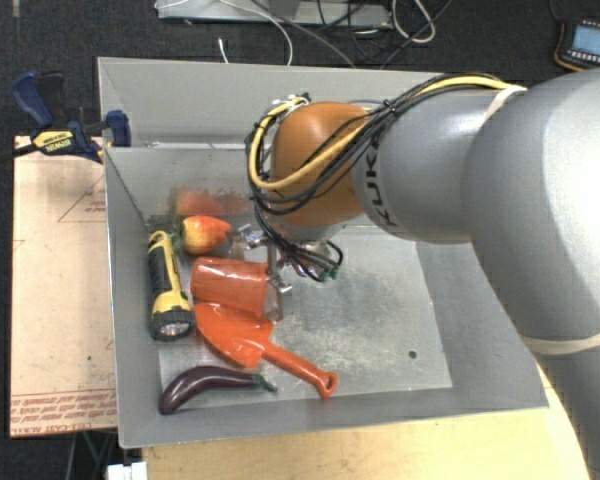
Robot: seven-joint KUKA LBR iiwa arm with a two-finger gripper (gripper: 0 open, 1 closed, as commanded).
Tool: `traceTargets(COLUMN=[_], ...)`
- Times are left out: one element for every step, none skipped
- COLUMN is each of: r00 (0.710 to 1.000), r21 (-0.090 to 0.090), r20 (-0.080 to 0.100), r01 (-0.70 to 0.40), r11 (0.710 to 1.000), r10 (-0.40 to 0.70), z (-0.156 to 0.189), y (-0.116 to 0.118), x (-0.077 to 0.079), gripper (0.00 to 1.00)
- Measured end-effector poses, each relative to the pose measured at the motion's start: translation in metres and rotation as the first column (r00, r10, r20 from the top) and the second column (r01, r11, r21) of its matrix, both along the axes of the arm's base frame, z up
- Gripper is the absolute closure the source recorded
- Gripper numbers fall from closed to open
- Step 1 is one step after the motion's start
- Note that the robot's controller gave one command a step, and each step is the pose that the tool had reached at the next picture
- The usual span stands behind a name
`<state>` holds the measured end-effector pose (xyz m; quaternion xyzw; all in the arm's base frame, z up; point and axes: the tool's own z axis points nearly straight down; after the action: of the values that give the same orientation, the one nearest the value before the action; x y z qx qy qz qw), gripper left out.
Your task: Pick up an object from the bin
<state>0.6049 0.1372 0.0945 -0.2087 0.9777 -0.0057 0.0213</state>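
We cannot tell if the fingers (275, 292), low at the right end of the orange-red cup (228, 282) lying left of the middle of the bin (395, 303), are released or clenched, and we fear this round cup may slip toward the orange scoop (242, 340) touching it.

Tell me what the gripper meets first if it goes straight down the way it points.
Probably the right end of the orange-red cup lying on its side, right by the gripper; the orange scoop lies just beside. Depth is unclear.
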Motion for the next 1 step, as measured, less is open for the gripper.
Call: traceTargets(r00=[1.0], r21=[0.009], r20=[-0.015], r01=[-0.014], r11=[1.0], r10=[0.014], z=[0.0608], y=[0.0094], x=[0.01], gripper=[1.0])
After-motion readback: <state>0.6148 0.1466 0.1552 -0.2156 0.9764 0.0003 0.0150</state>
